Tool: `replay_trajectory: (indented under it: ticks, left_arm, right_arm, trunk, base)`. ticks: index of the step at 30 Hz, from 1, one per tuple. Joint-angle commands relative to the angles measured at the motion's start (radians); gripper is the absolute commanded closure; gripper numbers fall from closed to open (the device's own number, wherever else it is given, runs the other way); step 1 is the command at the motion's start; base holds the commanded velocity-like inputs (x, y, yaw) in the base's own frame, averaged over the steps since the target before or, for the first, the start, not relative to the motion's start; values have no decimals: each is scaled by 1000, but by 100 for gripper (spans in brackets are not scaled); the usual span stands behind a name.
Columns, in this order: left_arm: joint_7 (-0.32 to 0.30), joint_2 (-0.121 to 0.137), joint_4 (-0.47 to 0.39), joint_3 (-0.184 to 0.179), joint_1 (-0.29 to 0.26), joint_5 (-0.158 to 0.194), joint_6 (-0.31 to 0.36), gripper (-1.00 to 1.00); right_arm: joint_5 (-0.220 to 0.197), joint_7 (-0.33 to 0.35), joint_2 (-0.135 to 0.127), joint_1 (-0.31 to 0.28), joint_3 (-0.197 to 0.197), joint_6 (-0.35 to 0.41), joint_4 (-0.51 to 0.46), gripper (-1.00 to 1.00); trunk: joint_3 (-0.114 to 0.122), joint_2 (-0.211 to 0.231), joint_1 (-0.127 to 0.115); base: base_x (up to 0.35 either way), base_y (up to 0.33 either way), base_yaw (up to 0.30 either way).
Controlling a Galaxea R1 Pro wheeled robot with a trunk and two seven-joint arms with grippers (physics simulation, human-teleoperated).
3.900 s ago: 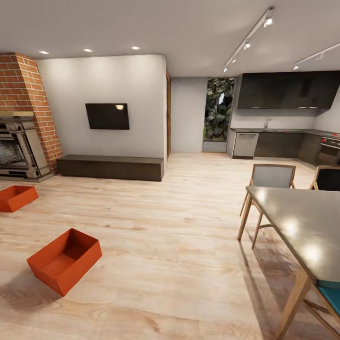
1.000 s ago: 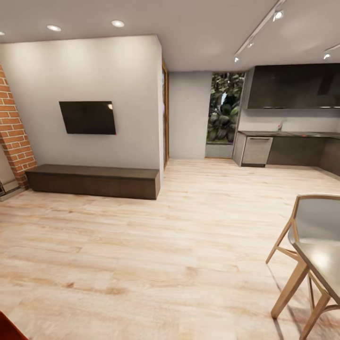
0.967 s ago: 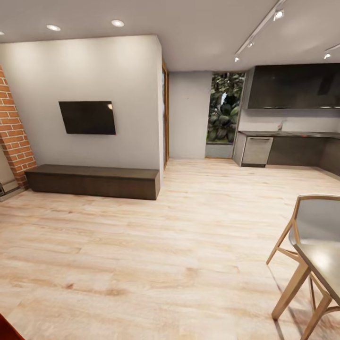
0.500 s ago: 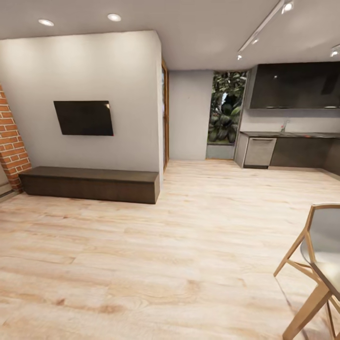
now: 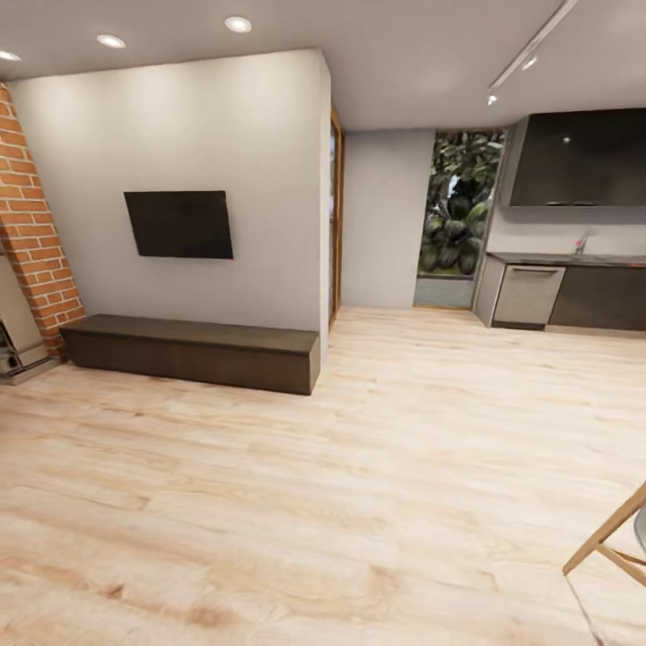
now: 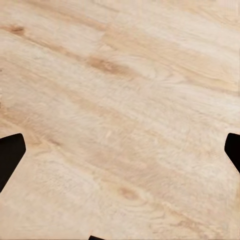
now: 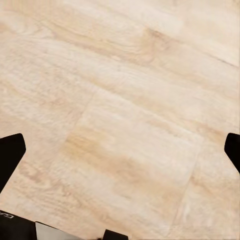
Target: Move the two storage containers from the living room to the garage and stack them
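Chair leg & fireplace cut off by frame edges.

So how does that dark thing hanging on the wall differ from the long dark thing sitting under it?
The wall screen is flat, black and glossy, mounted up on the pale wall, clear of the floor. The low bench is dark brown and matte, a long box resting on the wood floor against that wall. The bench runs much wider than the screen. Both are dark, rectangular and sit on the same wall beside the brick fireplace.
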Motion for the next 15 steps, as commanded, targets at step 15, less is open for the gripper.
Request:
replay_trajectory:
  ticks: [15]
  left_arm:
    - [1, 0, 0, -4, -1, 7, -3, -100]
  right_arm:
    - [0, 3, 0, 1, 0, -1, -2, -100]
  trunk:
    - [-1, 0, 1]
  base:
    - [322, -166, 291]
